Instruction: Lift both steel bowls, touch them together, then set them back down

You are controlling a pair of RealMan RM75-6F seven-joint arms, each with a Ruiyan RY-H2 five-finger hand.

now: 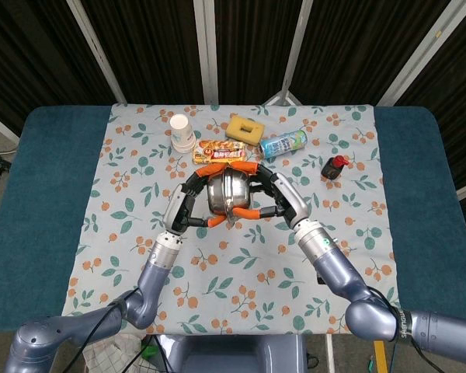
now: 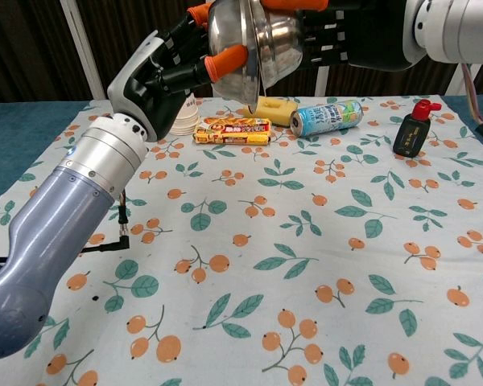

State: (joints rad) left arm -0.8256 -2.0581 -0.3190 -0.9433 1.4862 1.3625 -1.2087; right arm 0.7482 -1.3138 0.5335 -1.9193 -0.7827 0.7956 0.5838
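Observation:
Two steel bowls meet in the air above the middle of the floral cloth (image 1: 241,256). My left hand (image 1: 188,205) grips the left steel bowl (image 1: 219,194) by its rim with orange-tipped fingers. From the other side my right hand (image 1: 276,199) grips the right steel bowl (image 1: 238,189). The bowls touch each other, both tipped on edge. The chest view shows them high at the top: the left steel bowl (image 2: 232,32) in my left hand (image 2: 163,71), and the right steel bowl (image 2: 278,42) against it in my right hand (image 2: 354,36).
Behind the bowls lie a stack of paper cups (image 1: 182,132), a snack packet (image 1: 220,151), a yellow sponge (image 1: 245,129) and a can on its side (image 1: 283,142). A black bottle with a red cap (image 1: 335,166) stands at the right. Blue table edges flank the cloth.

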